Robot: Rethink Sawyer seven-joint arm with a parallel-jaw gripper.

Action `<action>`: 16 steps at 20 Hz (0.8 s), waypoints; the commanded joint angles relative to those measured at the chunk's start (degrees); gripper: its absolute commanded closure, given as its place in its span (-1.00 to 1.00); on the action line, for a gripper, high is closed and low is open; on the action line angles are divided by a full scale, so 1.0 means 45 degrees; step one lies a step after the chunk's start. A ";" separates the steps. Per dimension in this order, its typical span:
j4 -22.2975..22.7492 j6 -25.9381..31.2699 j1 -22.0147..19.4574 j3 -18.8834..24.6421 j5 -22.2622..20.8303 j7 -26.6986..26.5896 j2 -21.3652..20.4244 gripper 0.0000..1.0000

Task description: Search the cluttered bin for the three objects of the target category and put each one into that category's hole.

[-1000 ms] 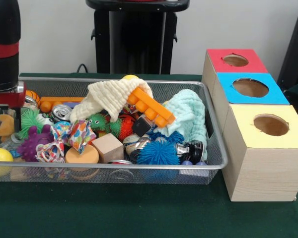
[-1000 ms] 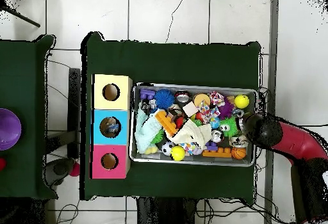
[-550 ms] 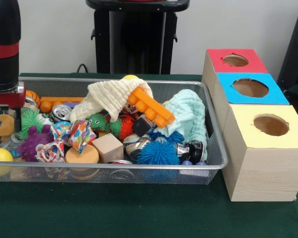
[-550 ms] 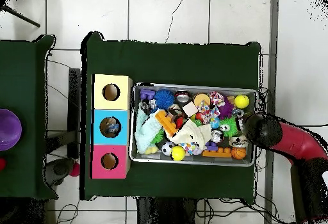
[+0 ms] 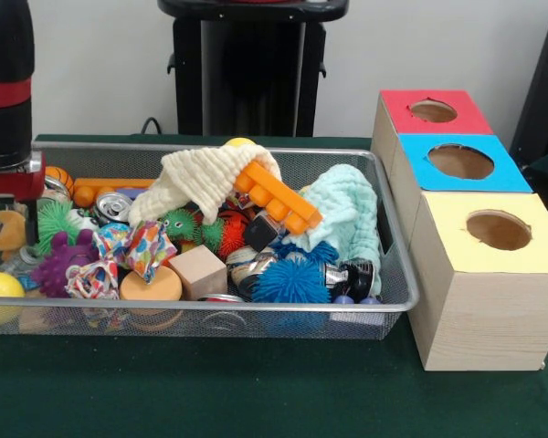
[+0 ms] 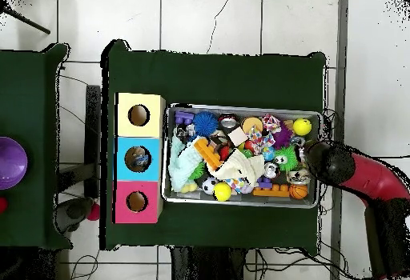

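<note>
Honestly, the fingers are wide open; the blue spiky ball (image 5: pixel 290 279) looks soft, light, best pinched across its middle.

A green-covered table (image 5: pixel 256 392) carries a wire bin (image 5: pixel 397 274) and three boxes. The yellow box (image 5: pixel 484 292), blue box (image 5: pixel 461 164) and red box (image 5: pixel 434 114) stand in a row just beside the bin's end.
</note>
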 commanded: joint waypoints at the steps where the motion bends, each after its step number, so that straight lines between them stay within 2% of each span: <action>1: 0.0487 -0.0837 -0.0275 0.1375 -0.0175 0.0331 0.0169 -1.00; 4: 0.0579 -0.0725 -0.0266 0.1411 -0.0129 0.0411 0.0075 -1.00; 11: 0.0460 -0.1295 -0.0316 0.1452 -0.0265 0.0737 0.0526 -1.00; 16: 0.0731 -0.1212 -0.0333 0.1486 0.0170 0.1220 0.0484 -1.00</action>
